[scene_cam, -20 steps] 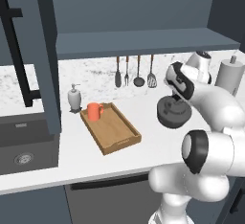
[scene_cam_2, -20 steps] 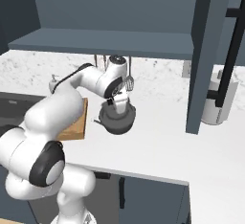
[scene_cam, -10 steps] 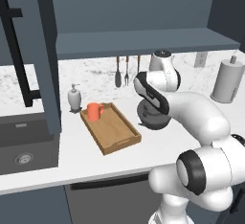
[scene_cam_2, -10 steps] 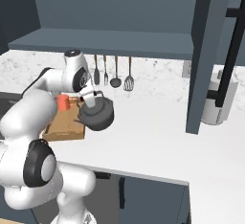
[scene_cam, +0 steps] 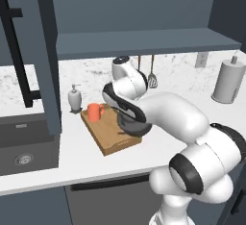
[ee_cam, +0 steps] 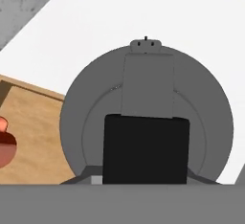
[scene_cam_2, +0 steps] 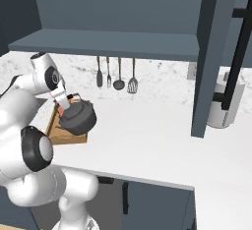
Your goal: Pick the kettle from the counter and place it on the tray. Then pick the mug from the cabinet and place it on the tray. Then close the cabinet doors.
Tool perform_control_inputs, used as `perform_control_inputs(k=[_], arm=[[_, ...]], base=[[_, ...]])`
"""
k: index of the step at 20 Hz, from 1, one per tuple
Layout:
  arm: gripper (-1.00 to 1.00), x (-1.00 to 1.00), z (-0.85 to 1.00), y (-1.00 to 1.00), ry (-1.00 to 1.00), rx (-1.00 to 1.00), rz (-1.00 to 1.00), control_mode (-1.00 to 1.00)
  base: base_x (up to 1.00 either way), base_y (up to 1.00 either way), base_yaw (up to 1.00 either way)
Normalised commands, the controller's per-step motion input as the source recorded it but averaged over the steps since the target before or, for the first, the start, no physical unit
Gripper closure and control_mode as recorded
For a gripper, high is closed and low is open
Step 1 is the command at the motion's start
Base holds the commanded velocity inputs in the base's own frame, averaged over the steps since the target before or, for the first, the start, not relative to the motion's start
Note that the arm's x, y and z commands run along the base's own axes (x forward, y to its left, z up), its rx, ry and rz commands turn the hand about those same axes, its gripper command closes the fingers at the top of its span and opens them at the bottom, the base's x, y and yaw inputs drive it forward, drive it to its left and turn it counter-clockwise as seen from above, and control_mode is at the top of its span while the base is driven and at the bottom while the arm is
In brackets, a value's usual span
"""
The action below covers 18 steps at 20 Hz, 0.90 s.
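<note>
Gripper: the gripper (scene_cam_2: pixel 65 104) is being kept partly closed on the arched handle of the kettle (scene_cam_2: pixel 78 118).
Kettle: the kettle (scene_cam: pixel 134 123) is being held up in the air over the near right part of the tray (scene_cam: pixel 106 140), just beside its edge; from the hand view, the round grey body (ee_cam: pixel 201 108) is being seen from straight above.
Mug: the orange mug (scene_cam: pixel 94 112) is being carried by the tray at its far left end, upright, near the kettle but apart from it.
Tray: the tray (scene_cam_2: pixel 56 133) is being supported by the white counter (scene_cam: pixel 86 159).
Cabinet: the doors (scene_cam: pixel 44 51) are being left open.
</note>
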Motion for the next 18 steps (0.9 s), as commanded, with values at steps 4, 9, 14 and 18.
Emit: perform_control_inputs(k=[4, 9, 14, 18], arm=[[1.00, 0.20, 0.00, 0.55, 0.08, 0.01, 0.02, -1.00], [1.00, 0.29, -0.18, 0.14, 0.02, 0.04, 0.05, -1.00], [1.00, 0.22, -0.38, 0.08, 0.00, 0.00, 0.00, -1.00], [1.00, 0.25, -0.33, 0.13, 0.00, 0.05, 0.00, -1.00]], base=[[0.00, 0.00, 0.00], [0.00, 0.00, 0.00], [0.00, 0.00, 0.00], [0.00, 0.00, 0.00]])
